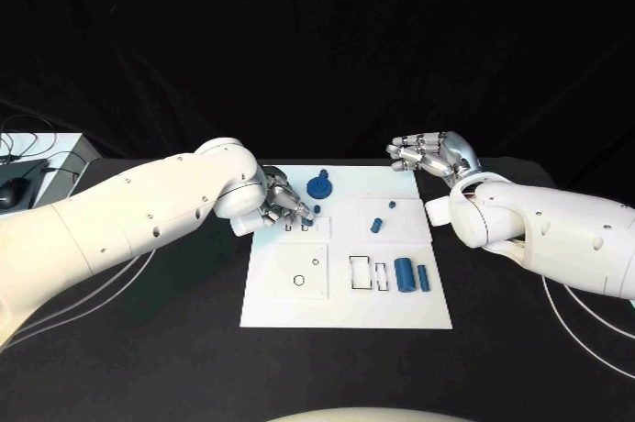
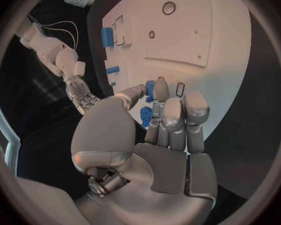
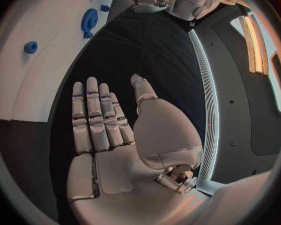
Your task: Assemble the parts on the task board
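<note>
The white task board (image 1: 347, 298) lies in the middle of the black table. My left hand (image 1: 282, 206) hovers low over the board's far left part; its thumb and a finger pinch a small blue part (image 2: 150, 89) just above a pair of small slots (image 2: 180, 89). A round blue part (image 1: 319, 185) stands just beyond that hand. Two small blue pieces (image 1: 393, 205) (image 1: 377, 226) lie mid-board, and two blue cylinders (image 1: 404, 275) (image 1: 424, 277) lie beside rectangular cut-outs (image 1: 360, 272). My right hand (image 1: 434, 154) is raised past the board's far right corner, fingers straight, holding nothing (image 3: 109, 130).
A grey box (image 1: 47, 161) with cables and a dark mouse (image 1: 11, 193) sit at the table's left edge. White cables (image 1: 583, 330) trail on the table under my right arm. An oval hole (image 1: 299, 279) marks the board's near left panel.
</note>
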`<state>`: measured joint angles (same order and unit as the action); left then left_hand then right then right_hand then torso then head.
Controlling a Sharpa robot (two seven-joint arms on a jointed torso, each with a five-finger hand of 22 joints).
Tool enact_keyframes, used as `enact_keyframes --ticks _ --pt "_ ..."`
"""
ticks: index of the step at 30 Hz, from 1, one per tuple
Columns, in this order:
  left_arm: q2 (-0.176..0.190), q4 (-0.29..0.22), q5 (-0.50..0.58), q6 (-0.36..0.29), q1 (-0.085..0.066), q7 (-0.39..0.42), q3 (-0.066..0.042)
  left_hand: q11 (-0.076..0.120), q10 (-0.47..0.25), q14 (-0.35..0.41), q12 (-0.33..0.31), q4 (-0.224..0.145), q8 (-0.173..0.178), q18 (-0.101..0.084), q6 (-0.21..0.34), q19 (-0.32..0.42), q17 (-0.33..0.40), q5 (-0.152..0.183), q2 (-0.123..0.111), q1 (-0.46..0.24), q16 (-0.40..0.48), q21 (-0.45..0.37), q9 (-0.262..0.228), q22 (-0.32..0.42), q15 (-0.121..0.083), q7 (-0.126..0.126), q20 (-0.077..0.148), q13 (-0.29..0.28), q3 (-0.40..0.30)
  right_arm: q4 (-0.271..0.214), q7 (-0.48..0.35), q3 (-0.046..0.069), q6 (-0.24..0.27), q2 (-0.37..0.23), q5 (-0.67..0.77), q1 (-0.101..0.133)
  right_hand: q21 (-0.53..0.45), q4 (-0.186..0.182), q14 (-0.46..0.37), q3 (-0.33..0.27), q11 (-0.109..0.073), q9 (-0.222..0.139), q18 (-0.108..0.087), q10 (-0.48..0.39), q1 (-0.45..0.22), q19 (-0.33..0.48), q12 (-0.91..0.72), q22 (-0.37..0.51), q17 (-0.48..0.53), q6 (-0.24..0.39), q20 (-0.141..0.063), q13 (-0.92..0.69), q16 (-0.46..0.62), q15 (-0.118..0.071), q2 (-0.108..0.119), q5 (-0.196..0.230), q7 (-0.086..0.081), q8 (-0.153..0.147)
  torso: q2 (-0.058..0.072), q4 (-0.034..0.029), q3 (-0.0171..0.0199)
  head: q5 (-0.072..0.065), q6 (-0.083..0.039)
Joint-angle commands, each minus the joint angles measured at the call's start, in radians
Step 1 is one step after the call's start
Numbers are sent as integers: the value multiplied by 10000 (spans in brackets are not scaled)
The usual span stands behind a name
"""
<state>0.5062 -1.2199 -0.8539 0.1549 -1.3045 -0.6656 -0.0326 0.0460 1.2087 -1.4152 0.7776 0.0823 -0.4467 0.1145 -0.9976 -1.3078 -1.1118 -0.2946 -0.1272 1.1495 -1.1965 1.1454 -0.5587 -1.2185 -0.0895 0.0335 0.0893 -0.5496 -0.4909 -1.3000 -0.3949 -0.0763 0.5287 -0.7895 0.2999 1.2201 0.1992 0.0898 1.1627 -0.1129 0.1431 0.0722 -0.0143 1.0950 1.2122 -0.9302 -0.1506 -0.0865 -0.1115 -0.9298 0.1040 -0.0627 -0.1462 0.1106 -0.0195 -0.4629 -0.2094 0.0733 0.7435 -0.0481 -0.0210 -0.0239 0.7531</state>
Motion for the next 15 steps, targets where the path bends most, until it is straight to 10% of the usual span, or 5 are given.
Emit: enact_keyframes --ticks 1,15 --pt "-18 -16 72 -42 -4 8 42 14 107 -55 -83 -1474 75 -154 -122 -23 -24 -80 -1 -149 15 65 -1398 -28 -43 -30 81 -9 -1592 -1 -73 4 -143 4 27 1 17 -23 -49 58 20 -8 142 -55 -56 87 48 14 16 88 -4 13 36 -1 3 -60 -15 -52 7 3 -16 12 12" --pt "8 -56 -201 -195 9 -15 158 27 148 -62 -92 -1515 88 -159 -160 -46 -46 -124 -28 -159 12 91 -1454 -60 -54 -33 90 -9 -1668 -17 -79 4 -142 -13 27 1 17 -23 -49 58 20 -8 142 -55 -56 87 48 14 16 88 -4 13 36 -1 3 -60 -15 -52 8 -7 -15 25 56"
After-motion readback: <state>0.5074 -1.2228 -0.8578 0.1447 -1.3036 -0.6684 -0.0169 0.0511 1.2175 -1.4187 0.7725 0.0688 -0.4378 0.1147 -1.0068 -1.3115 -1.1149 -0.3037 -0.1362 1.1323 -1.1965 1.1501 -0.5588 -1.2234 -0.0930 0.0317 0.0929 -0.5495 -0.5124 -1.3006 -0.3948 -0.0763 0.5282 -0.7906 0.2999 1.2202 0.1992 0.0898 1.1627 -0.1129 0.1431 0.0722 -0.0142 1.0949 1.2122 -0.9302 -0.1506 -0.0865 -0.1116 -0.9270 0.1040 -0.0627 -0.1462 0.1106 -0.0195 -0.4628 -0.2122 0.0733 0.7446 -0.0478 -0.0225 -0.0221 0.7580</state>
